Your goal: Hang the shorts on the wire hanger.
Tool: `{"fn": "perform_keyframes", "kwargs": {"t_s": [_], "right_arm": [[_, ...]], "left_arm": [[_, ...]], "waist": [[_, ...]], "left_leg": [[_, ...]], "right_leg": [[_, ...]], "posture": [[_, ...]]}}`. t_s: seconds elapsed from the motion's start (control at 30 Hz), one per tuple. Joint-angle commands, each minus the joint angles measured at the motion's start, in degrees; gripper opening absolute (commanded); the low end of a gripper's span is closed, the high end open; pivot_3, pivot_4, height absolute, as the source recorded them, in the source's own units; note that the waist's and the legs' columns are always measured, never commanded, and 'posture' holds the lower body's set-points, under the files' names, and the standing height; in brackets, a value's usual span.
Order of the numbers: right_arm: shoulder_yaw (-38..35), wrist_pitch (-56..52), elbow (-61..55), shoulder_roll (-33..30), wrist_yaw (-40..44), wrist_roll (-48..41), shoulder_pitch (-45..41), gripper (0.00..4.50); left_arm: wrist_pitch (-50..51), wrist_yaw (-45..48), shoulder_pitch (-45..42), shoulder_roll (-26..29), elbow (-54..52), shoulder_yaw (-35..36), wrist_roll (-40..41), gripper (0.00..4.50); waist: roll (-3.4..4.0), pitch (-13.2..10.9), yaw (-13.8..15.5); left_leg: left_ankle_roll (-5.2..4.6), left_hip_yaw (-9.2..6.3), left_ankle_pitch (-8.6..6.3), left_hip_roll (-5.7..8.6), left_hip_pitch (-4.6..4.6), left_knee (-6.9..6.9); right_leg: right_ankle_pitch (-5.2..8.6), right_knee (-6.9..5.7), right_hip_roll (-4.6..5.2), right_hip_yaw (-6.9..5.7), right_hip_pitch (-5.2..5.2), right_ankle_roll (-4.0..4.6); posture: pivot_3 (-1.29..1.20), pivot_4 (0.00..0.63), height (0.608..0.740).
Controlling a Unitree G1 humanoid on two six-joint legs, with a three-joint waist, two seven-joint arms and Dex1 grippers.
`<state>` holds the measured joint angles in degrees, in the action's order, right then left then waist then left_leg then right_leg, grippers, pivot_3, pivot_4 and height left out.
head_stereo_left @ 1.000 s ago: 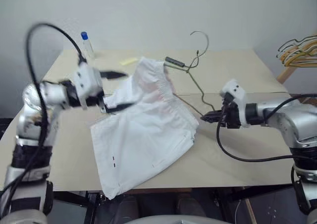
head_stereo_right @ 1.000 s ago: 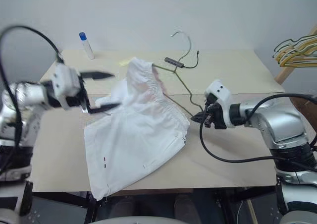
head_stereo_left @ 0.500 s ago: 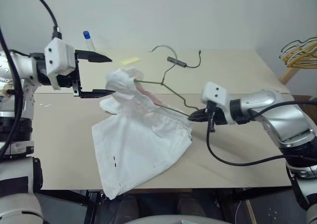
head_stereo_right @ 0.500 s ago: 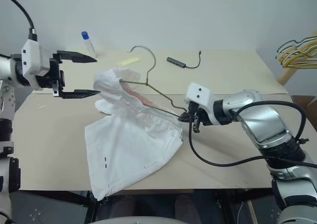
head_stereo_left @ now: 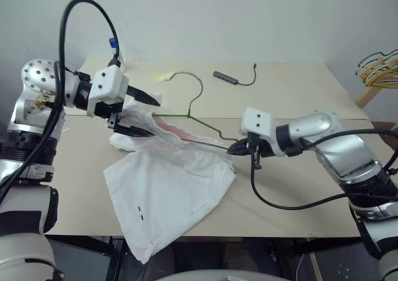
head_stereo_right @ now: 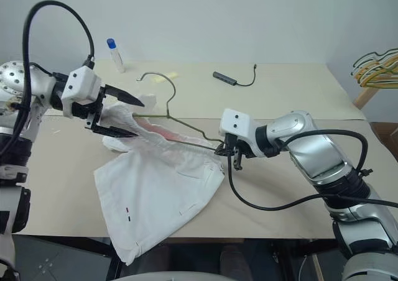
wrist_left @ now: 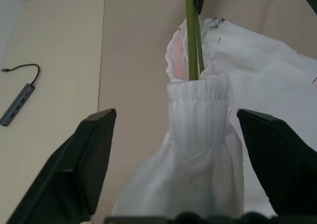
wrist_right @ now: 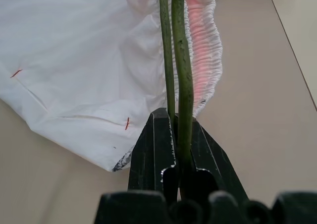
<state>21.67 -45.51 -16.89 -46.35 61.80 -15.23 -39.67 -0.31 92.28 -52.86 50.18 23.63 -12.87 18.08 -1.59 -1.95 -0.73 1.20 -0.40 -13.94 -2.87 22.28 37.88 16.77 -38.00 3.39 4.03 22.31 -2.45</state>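
Two grippers work over the table (head_stereo_left: 298,94). On the left, the left gripper (head_stereo_left: 147,114) has its fingers spread apart around the bunched waistband of the shorts (head_stereo_left: 165,188), which lie on the table. The wire hanger (head_stereo_left: 198,116) pokes through that waistband. On the right, the right gripper (head_stereo_left: 234,148) is pinched tight on the wire hanger's end.

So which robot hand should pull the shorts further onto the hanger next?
Probably the left gripper: its open fingers straddle the bunched waistband of the shorts. The right gripper is shut on the wire hanger, keeping it up.
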Motion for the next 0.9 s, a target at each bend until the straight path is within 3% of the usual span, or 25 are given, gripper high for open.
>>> {"fn": "perform_keyframes", "kwargs": {"t_s": [0.03, 0.33, 0.43, 0.53, 0.73, 0.9], "right_arm": [[-1.6, 0.3, -2.6, -0.1, -0.1, 0.0, -0.7, 0.0], [-1.8, 0.4, -4.3, -0.9, -1.3, 1.0, 0.6, 0.0], [-1.9, 4.0, -4.7, -0.7, -2.4, 2.6, 1.8, 0.0], [-1.9, 14.6, -3.9, 0.2, -5.4, 7.1, 4.6, 0.0], [-5.4, 18.5, -1.4, 1.5, -6.9, 7.3, 5.9, 1.75], [-18.4, 12.0, 0.0, -1.9, -7.3, 1.1, 8.5, 3.44]], "left_arm": [[0.3, 0.2, -2.9, 0.8, 1.2, -0.4, 0.3, 2.93], [-1.5, 0.2, -3.2, 0.1, 3.8, -2.0, -0.3, 0.02], [-3.1, 0.2, -3.1, 0.0, 4.5, -2.1, -1.0, 0.02], [-3.5, 0.2, -3.0, -0.3, 5.0, -1.6, -2.3, 0.02], [-4.3, 0.1, -1.8, -0.1, 4.2, -0.1, -2.9, 0.0], [-3.9, -1.3, -0.3, -0.2, 4.3, 1.8, -4.1, 0.0]], "waist": [[0.0, 0.0, 0.0], [0.0, 0.0, -0.1], [0.0, 0.0, -0.1], [-0.01, 0.0, -0.1], [-0.01, 0.0, -0.4], [-0.02, 0.0, 0.2]], "left_leg": [[0.0, 0.0, 0.0, 0.0, 0.01, 0.0], [0.0, 0.0, 0.0, 0.0, 0.0, 0.01], [0.0, 0.0, 0.0, 0.0, 0.01, 0.01], [0.0, 0.01, 0.0, 0.0, 0.01, 0.02], [0.0, 0.01, 0.0, 0.0, 0.0, 0.03], [0.0, 0.01, 0.0, 0.0, 0.02, 0.03]], "right_leg": [[0.0, 0.01, 0.0, 0.0, 0.0, 0.0], [0.0, -0.01, 0.0, 0.0, 0.01, 0.0], [0.0, 0.0, 0.0, 0.0, 0.01, 0.0], [0.0, 0.0, 0.0, 0.0, 0.01, 0.0], [0.0, -0.03, -0.01, 0.01, 0.02, 0.0], [0.0, 0.01, 0.01, 0.0, 0.0, 0.0]], "posture": [[0.02, 0.0, 0.74], [0.01, 0.0, 0.74], [0.0, 0.0, 0.74], [0.0, 0.0, 0.74], [0.0, 0.0, 0.74], [0.01, 0.0, 0.74]]}}
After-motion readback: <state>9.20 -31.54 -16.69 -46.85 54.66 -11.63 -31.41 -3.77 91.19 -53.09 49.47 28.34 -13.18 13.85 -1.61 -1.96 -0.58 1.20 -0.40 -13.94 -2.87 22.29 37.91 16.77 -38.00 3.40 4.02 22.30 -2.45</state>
